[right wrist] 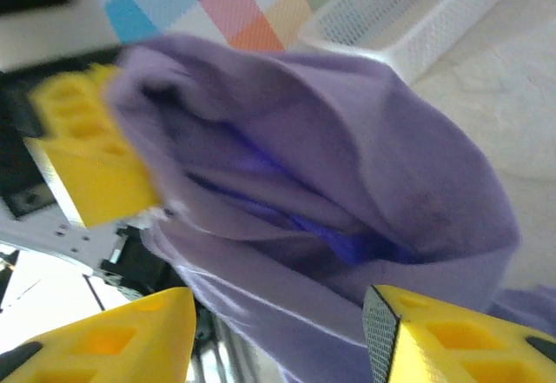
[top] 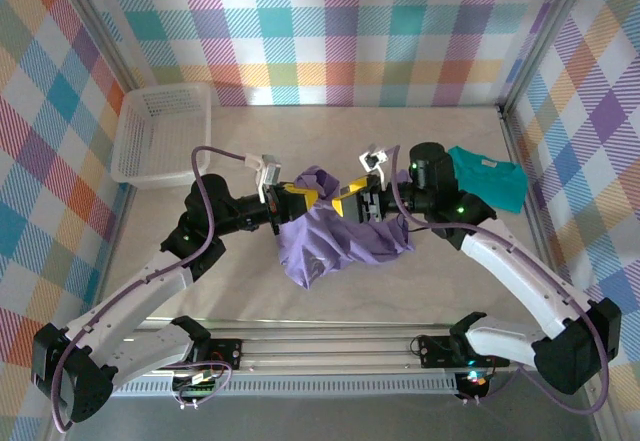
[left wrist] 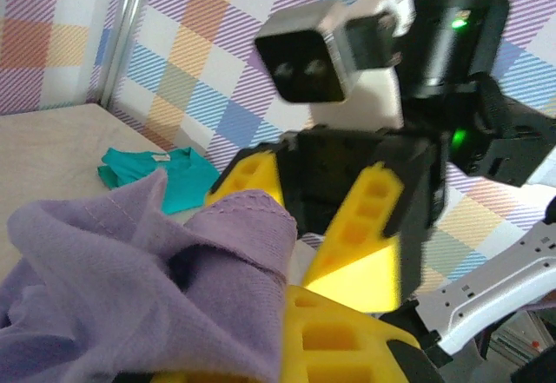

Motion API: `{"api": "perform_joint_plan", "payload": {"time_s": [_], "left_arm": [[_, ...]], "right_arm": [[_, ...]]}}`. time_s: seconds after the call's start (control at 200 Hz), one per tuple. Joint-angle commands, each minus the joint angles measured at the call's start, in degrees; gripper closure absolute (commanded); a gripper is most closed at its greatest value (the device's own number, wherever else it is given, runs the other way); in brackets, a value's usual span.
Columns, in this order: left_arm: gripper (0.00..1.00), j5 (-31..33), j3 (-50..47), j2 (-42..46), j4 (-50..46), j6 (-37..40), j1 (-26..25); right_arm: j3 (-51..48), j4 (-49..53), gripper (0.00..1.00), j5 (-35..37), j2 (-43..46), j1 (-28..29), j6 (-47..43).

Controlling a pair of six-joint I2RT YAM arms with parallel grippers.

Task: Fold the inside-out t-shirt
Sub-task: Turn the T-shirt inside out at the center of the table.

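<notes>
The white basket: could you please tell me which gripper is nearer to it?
Left. The left gripper, shut on the lavender t-shirt, sits right of the white basket, toward the arms; the right gripper is farther right, across the shirt.

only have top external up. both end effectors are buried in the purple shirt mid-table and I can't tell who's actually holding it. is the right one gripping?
Observer: No. On the right wrist view the right end effector has its jaws wide apart. The t-shirt hangs across the gap, unpinched.
Operator: And left?
Observer: The left end effector is shut on a fold. On its wrist view the fabric bunches over its yellow finger.
Operator: Any sign it's inside out?
Observer: Left wrist view shows a stitched seam line running along one raised edge of the fabric. I can't tell more than that.
</notes>
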State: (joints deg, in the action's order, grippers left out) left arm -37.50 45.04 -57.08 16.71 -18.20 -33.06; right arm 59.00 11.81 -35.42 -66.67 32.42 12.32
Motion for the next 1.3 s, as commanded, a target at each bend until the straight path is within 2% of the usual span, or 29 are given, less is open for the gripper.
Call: {"api": "perform_joint_plan", "payload": {"time_s": [0.0,0.08,0.185,0.225,0.355,0.395,0.44,0.57,0.655,0.735,0.785,0.9,1.075,1.165,1.295], "left_arm": [[1.0,-2.8,-0.6,1.1,3.3,0.9,0.5],[1.0,-2.6,-1.0,1.7,3.1,1.5,0.5],[1.0,-2.3,-1.3,2.4,2.3,2.3,0.5],[1.0,-1.9,-1.3,2.7,1.5,2.7,0.6],[1.0,1.6,-2.3,4.7,-1.5,4.8,0.6],[1.0,3.8,-3.0,5.5,-2.3,4.9,0.6],[1.0,8.1,-4.0,6.7,-3.6,4.8,0.6],[0.99,18.2,-8.6,10.0,-5.6,3.6,0.7],[0.92,19.4,-9.1,9.8,-7.4,3.6,0.7],[0.86,18.9,-8.7,9.5,-8.5,3.1,0.7],[0.78,18.9,-8.1,9.5,-10.1,2.9,0.7],[0.54,20.4,-5.5,9.8,-16.4,3.2,0.6],[0.21,29.7,0.5,7.4,-26.8,7.8,-1.0],[0.13,34.3,2.5,6.0,-29.1,11.7,-3.8],[0.07,35.2,5.0,4.2,-30.4,15.6,-7.4]], "right_arm": [[0.2,-2.7,0.46,3.9,-4.6,-0.3,-1.4],[1.5,-3.1,0.46,4.5,-7.6,-0.4,0.9],[1.4,-8.2,0.46,0.3,-10.0,-0.4,5.2],[1.4,-9.4,0.53,-0.7,-10.5,-0.4,6.2],[-0.6,-13.3,0.87,-2.1,-7.8,-2.3,7.8],[-1.8,-15.0,0.95,-3.2,-6.0,-3.5,7.7],[-3.1,-16.6,1.0,-4.6,-3.7,-4.7,7.1],[-8.3,-28.2,1.0,-11.5,1.6,-6.5,8.3],[-8.7,-34.1,1.0,-15.8,0.0,-6.6,11.6],[-8.9,-36.9,1.0,-16.7,-1.6,-6.5,13.2],[-8.9,-37.6,1.0,-16.4,-2.1,-6.4,13.5],[-7.7,-34.3,1.0,-15.5,-3.1,-5.8,11.6],[-4.8,-28.9,1.0,-18.0,-4.9,-4.9,8.5],[-1.3,-22.2,1.0,-19.4,-6.1,-4.9,6.2],[3.7,-10.7,1.0,-19.3,-7.5,-4.9,1.9]]}}
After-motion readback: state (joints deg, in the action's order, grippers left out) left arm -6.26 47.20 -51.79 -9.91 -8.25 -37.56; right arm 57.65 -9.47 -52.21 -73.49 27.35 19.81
